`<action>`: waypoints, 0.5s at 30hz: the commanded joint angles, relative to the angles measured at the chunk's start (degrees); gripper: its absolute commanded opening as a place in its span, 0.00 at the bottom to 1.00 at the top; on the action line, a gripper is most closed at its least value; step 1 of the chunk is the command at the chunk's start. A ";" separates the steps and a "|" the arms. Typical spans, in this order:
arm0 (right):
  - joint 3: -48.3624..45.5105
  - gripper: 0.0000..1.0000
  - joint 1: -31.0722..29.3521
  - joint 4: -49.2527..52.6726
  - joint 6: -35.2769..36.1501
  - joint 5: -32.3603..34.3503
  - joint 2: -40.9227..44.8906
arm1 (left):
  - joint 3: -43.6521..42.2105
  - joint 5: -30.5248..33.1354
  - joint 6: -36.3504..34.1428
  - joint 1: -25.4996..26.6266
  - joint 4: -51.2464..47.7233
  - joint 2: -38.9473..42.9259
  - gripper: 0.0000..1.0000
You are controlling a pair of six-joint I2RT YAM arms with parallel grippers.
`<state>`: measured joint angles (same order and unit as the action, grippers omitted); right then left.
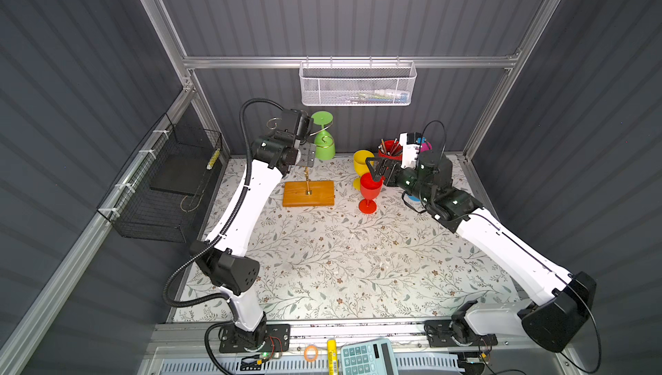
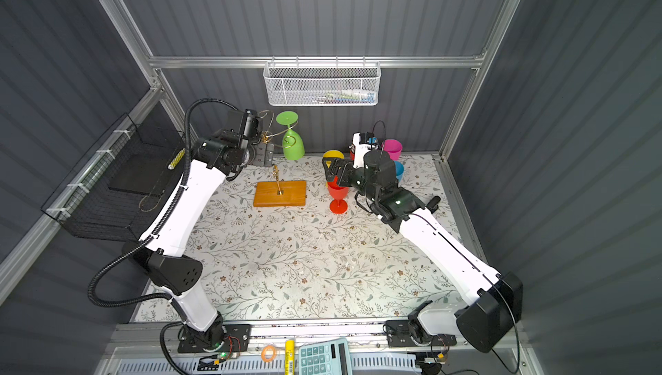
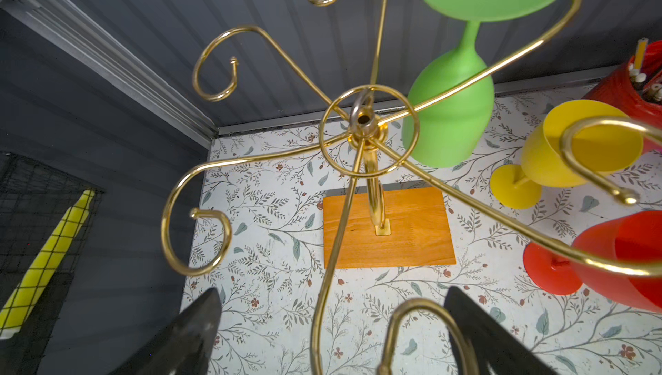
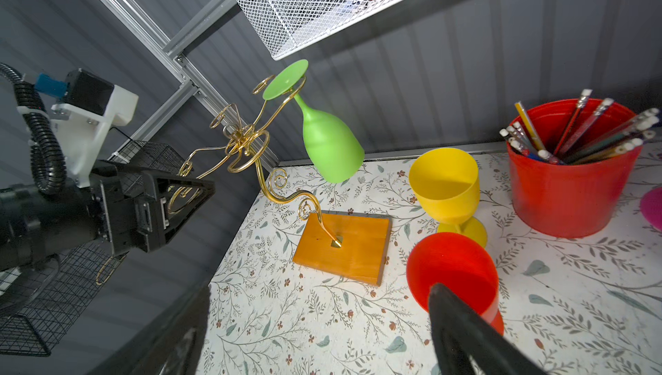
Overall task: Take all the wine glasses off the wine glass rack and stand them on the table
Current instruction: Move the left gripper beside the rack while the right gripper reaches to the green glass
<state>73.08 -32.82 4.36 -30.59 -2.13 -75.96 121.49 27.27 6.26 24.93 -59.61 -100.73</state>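
the left gripper (image 3: 333, 292) stands with its jaws spread wide and grips nothing. one curled arm of the wine glass rack (image 3: 365, 122) sits in the gap between them, and i cannot tell whether it touches either finger. ahead of those jaws are the rack's gold hub and, lower down, its wooden base (image 1: 308, 194), flat on the flowered table (image 1: 340, 265). the green wine glass (image 1: 324, 143) hangs upside down by its foot from a scroll arm, beyond the left jaws and off to one side, apart from both fingers. further right a yellow glass (image 1: 361, 161) and a red glass (image 1: 369, 187) stand upright. the right gripper (image 4: 320, 290) is likewise spread wide and empty. the red glass is well below its fingers, and they do not touch.
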 commanded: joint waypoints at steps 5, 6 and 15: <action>0.78 0.95 -1.37 -0.49 0.66 1.15 -0.46 | -3.72 1.30 1.72 -2.89 -0.08 5.20 0.97; 0.89 0.95 -1.52 -0.49 0.69 1.24 -0.63 | -4.25 1.23 1.74 -3.19 0.02 5.64 0.97; 3.06 0.94 -2.16 -0.93 -3.33 -0.85 -3.59 | -8.58 0.95 2.36 -6.13 1.09 9.26 0.97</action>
<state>73.80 -34.57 4.38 -31.97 -1.85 -78.67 113.78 27.24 7.35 20.10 -59.90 -93.69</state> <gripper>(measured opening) 0.948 0.968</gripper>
